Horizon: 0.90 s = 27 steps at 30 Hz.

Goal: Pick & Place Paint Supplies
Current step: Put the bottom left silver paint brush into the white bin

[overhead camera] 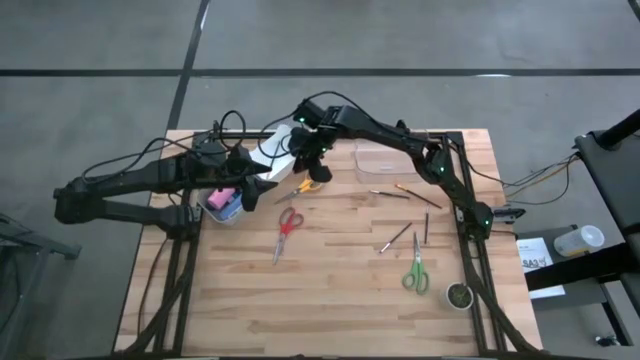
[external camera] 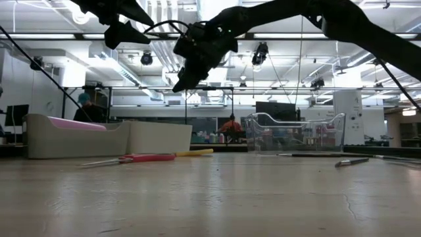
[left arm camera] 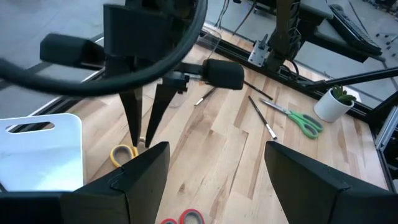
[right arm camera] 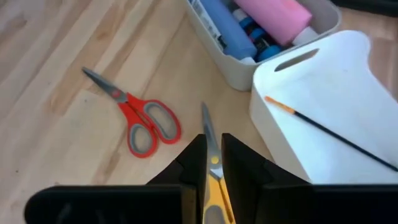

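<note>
Paintbrush (right arm camera: 329, 130), a thin dark stick with an orange tip, lay diagonally inside the white tray (right arm camera: 348, 81). Right gripper (right arm camera: 212, 142) hung just off that tray's edge, well clear of the wood, jaws pinched to a narrow slit, nothing visibly held. Yellow scissors (right arm camera: 211, 180) lay flat under it, beside the tray. Left gripper (left arm camera: 217, 152) hovered near the tray on the bin side, jaws wide, empty.

Pale bin (right arm camera: 230, 68), rounded corners, sat just beside the tray's slotted handle end. Pink bottle (right arm camera: 280, 12) and blue tube (right arm camera: 224, 31) were packed inside, smooth plastic cylinders. Red scissors (right arm camera: 140, 121) lay near the tray on bare planks.

Loose brushes (overhead camera: 395, 238) lay scattered well apart from the tray, past a clear container (overhead camera: 385, 160). Green scissors (overhead camera: 416, 272) were farther still. Table (overhead camera: 340, 320) was open towards the edge farthest from the tray.
</note>
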### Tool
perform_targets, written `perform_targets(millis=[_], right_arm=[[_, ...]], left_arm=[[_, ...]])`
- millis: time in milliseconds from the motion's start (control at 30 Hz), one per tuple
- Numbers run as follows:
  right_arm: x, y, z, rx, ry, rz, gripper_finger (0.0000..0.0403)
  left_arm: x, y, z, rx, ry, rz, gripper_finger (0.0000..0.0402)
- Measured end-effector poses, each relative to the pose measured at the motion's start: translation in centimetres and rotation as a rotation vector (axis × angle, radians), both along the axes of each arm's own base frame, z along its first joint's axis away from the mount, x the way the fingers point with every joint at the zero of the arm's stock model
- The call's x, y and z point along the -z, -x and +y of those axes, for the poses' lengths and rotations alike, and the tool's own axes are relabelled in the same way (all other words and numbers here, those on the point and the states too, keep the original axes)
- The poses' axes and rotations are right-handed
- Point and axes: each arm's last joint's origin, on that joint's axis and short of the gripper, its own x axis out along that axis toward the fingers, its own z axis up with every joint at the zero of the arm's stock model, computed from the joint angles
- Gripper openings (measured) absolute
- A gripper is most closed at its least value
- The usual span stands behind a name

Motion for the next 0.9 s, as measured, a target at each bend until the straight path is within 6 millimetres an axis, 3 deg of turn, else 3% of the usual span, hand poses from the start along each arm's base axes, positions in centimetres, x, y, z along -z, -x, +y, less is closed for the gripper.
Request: perform_targets(millis=[233, 467, 667, 900], right_arm=[[-2.5, 0.9, 0.2, 0.107, 0.047, 0.005, 0.0046], [-5.3, 3.1, 0.3, 0.122, 0.101, 0.020, 0.0045], [-7.3, 4.8, -0.1, 0.179, 0.099, -0.003, 0.0021], [-7.2, 6.9, 0.7, 0.210, 0.131, 0.011, 0.0010]], left_arm=[[0.0, 0.0, 0.0, 0.000, 0.000, 0.000, 0.0271], [0.0, 0.0, 0.0, 0.000, 0.000, 0.000, 0.0271], [0.0, 0.0, 0.0, 0.000, 0.000, 0.000, 0.0271], [0.0, 0.0, 0.0, 0.000, 0.001, 0.001, 0.0271]])
